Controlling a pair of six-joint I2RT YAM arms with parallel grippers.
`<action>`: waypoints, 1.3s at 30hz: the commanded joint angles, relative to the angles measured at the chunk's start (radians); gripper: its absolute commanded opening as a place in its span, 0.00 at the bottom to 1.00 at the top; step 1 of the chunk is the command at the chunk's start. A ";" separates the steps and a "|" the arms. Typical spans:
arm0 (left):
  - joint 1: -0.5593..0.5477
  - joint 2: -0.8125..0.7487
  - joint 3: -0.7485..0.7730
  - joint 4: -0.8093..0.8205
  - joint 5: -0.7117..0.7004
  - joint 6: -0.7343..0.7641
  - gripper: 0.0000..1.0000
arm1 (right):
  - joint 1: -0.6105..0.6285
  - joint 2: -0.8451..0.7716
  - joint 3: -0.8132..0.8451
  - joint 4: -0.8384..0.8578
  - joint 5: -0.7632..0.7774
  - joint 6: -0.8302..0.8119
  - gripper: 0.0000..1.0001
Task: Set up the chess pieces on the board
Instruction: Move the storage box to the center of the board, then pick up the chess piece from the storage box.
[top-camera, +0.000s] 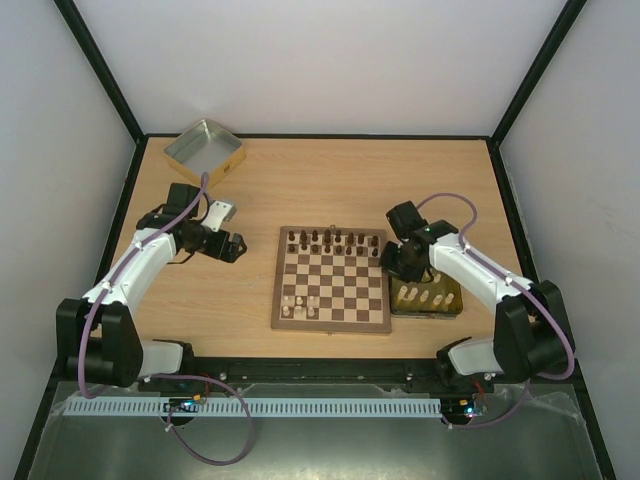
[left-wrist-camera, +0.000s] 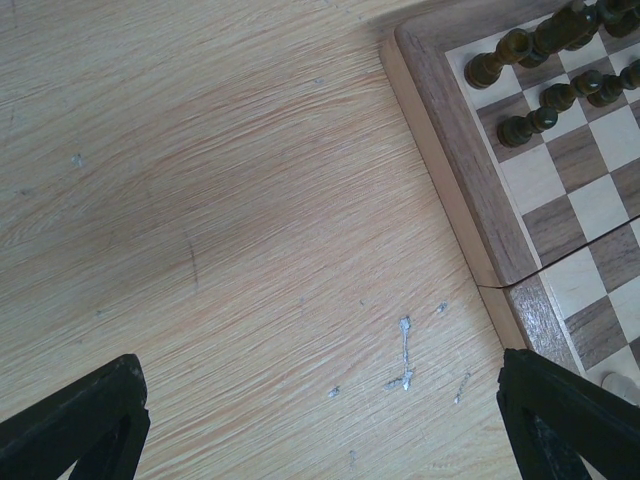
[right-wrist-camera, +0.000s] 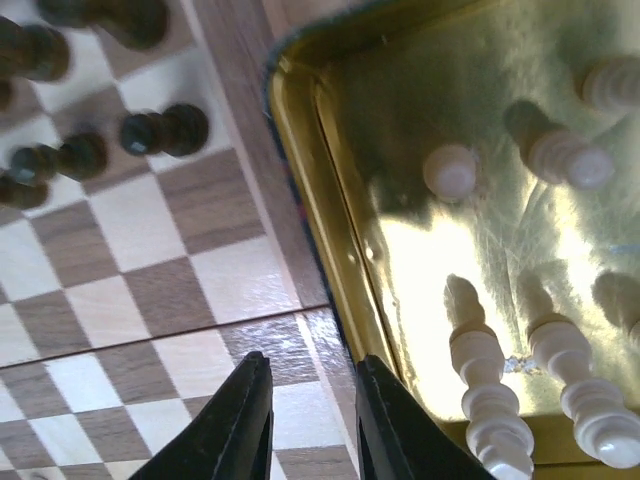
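The board (top-camera: 332, 285) lies at the table's middle. Dark chess pieces (top-camera: 333, 240) fill its far rows, and a few pale ones (top-camera: 298, 302) stand near its front left. More pale pieces (top-camera: 424, 296) lie in a gold tin (top-camera: 455, 300) against the board's right side. My right gripper (top-camera: 392, 262) hovers over the board's right edge beside the tin rim (right-wrist-camera: 300, 200). Its jaws (right-wrist-camera: 312, 415) stand narrowly apart with nothing between them. Pale pieces (right-wrist-camera: 485, 385) lie in the tin and dark pieces (right-wrist-camera: 165, 130) stand on the board. My left gripper (top-camera: 232, 246) is wide open and empty over bare table left of the board (left-wrist-camera: 450, 170).
An empty metal tin (top-camera: 205, 150) sits at the far left corner of the table. Black frame posts and white walls enclose the table. In the left wrist view, dark pieces (left-wrist-camera: 530, 45) stand at the board's corner and pale scuff marks (left-wrist-camera: 404, 350) mark the wood.
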 joint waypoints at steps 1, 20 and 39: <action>0.002 -0.019 0.001 -0.020 0.006 0.000 0.95 | 0.009 -0.024 0.103 -0.109 0.118 -0.004 0.25; -0.012 -0.041 0.179 -0.250 -0.210 0.089 0.95 | 0.009 -0.216 0.093 -0.258 0.204 -0.186 0.73; -0.014 -0.014 0.122 -0.186 -0.069 0.125 0.96 | 0.010 -0.229 0.116 -0.324 0.235 -0.101 0.61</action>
